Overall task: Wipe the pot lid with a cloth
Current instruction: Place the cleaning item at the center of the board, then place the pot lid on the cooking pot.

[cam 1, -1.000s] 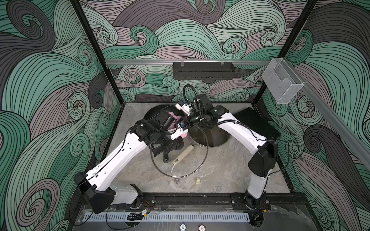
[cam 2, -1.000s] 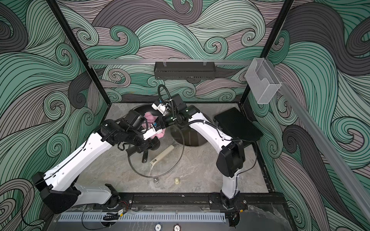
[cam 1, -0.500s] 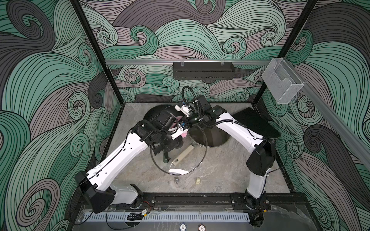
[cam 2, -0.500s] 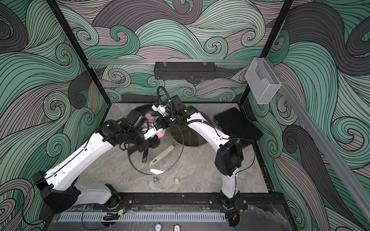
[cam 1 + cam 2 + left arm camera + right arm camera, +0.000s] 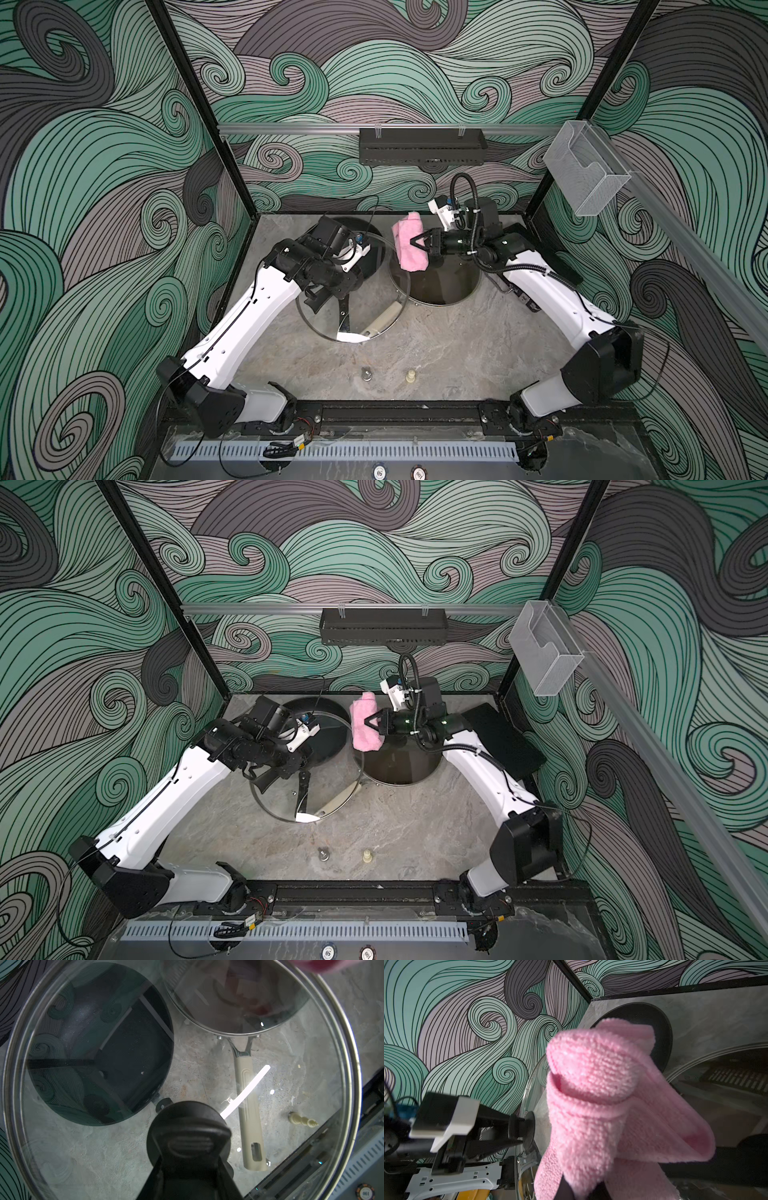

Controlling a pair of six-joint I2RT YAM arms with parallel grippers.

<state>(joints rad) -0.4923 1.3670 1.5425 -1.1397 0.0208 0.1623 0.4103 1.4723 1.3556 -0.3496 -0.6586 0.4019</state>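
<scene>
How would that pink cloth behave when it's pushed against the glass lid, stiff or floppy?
Probably floppy: the cloth droops in soft folds from the shut right gripper. Likely light too, since that one pinch carries the whole bundle. Its fuzzy pile should probably drag rather than slide on the glass lid.

The left arm (image 5: 249, 316) and right arm (image 5: 557, 299) share white shells and black joints. Behind the black, tapered right pincer (image 5: 413, 244), a ribbed black cable (image 5: 460, 179) loops over a white camera block (image 5: 443, 212), seemingly carrying a blue plug.
</scene>
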